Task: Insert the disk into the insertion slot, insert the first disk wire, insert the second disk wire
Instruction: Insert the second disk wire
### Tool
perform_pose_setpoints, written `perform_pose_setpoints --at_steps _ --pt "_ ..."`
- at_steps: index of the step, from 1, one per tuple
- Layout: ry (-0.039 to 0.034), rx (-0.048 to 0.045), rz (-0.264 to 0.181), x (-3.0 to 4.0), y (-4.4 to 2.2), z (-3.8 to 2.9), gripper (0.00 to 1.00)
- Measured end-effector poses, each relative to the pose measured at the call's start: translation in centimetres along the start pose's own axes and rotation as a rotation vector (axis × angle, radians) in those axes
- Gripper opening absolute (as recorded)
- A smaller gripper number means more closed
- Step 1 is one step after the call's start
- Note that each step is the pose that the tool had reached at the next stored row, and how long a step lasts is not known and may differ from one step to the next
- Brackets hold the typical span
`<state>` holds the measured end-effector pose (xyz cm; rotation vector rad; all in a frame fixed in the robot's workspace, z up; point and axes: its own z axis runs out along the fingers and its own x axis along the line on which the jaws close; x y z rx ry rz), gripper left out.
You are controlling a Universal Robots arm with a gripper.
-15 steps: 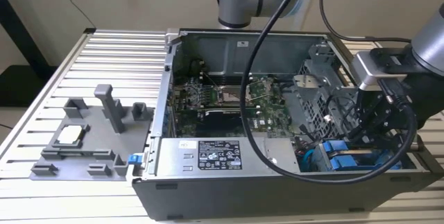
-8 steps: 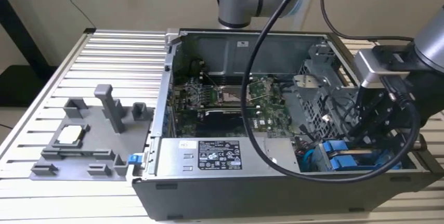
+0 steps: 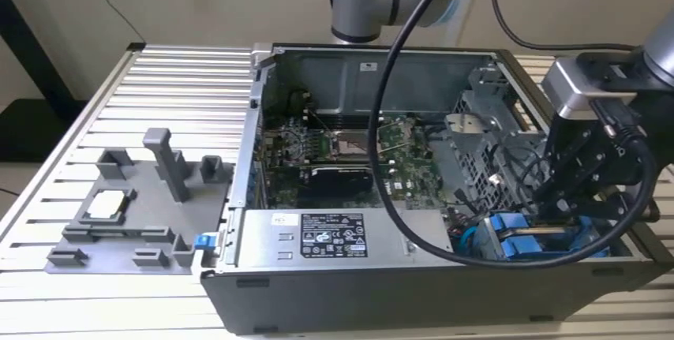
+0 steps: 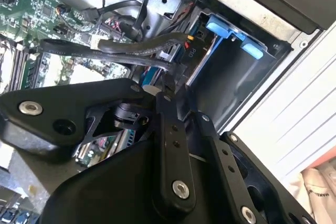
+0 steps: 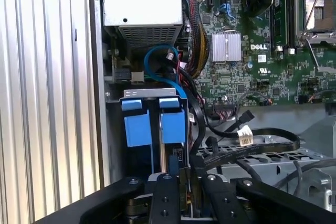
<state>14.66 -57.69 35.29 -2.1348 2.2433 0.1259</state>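
I operate over a ribbed aluminium table (image 3: 158, 72) carrying an open grey computer case (image 3: 421, 293) and, on the exterior view's left, a grey plastic fixture tray (image 3: 126, 229).

1. The disk (image 5: 155, 124) is a flat drive framed by a bright blue plastic carrier with two clip tabs. It sits seated in the insertion slot (image 4: 236, 72), the grey sheet-metal bay in the case corner beside the grey power-supply box (image 3: 337, 237) with its black-and-white label. In the exterior view the blue carrier appears just below the arm's tool.

2. The black gripper (image 5: 184, 192) hangs directly over the edge of the disk that faces the drive cage. Its fingers (image 5: 167, 198) stand close together with a small connector between them, at the drive's edge; I cannot tell whether they clamp it.

3. The disk's metal face and label are hidden by the carrier and the bay walls. The gripper body cuts off the lower part of both wrist views.

4. The first wrist view shows a light blue cable (image 5: 157, 61) looping above the disk and black cables (image 5: 252, 148) crossing the perforated cage. The second wrist view shows the green motherboard (image 4: 47, 19) beyond the cables.
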Motion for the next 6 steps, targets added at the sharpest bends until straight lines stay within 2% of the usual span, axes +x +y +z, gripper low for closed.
perform_pose_setpoints --at_steps 6 --pt "0.0028 0.0002 0.0 -0.01 0.0 -0.06 0.24"
